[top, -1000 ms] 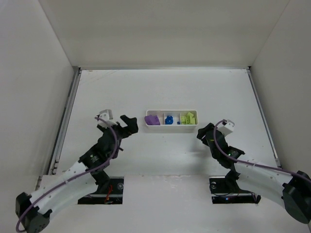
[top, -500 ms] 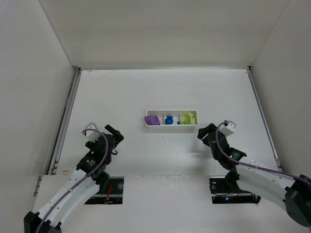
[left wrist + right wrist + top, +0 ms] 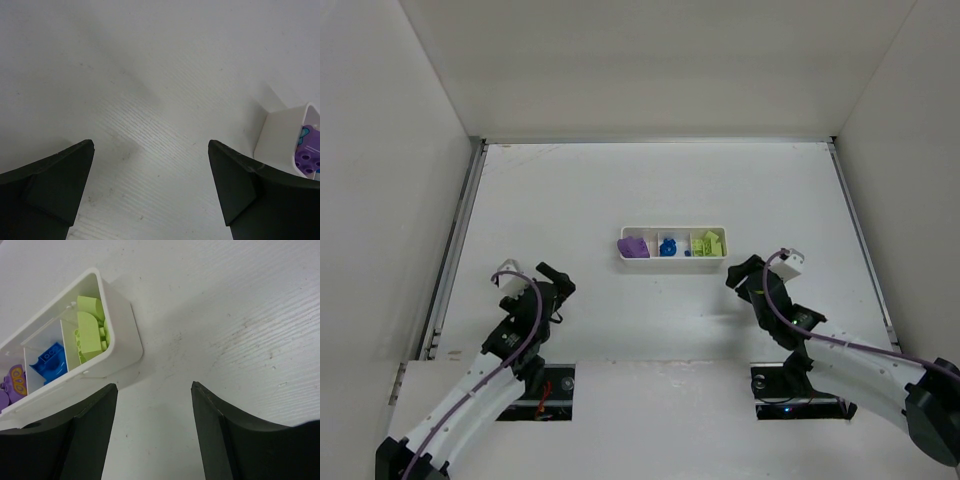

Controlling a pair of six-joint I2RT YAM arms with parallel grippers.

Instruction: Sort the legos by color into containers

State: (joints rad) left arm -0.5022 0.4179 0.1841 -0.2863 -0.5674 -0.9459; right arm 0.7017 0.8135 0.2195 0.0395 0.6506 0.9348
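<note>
legos (image 3: 668, 246) lie sorted inside the white tray (image 3: 672, 231), which rests on the table (image 3: 620, 190). the purple piece (image 3: 634, 247) is in the tray's left compartment, the blue pieces (image 3: 49, 360) in the middle one, and the yellow-green blocks (image 3: 708, 243) in the right one.

from above we read only patches of colour; the wrist views add the detail. our right wrist camera looks onto the tray's right end. it shows rounded, glossy yellow-green blocks piled against the end wall and a bright blue studded brick behind a thin divider. a sliver of the purple piece, with a yellowish oval mark, sits at the frame's edge. our left wrist camera catches only the tray's opposite end: a smooth white corner with rounded edges, and purple studs showing over the rim. up close the table is matte white, with fine ridged lines and faint scuffs.

the left gripper (image 3: 552, 277) sits well off to the tray's left and on its near side, jaws spread wide with nothing between them. the right gripper (image 3: 742, 272) sits just off the tray's right end, also on the near side. its jaws are parted, with bare table between the dark fingers (image 3: 90, 440). the tray lies ahead of the tips, not between them.
</note>
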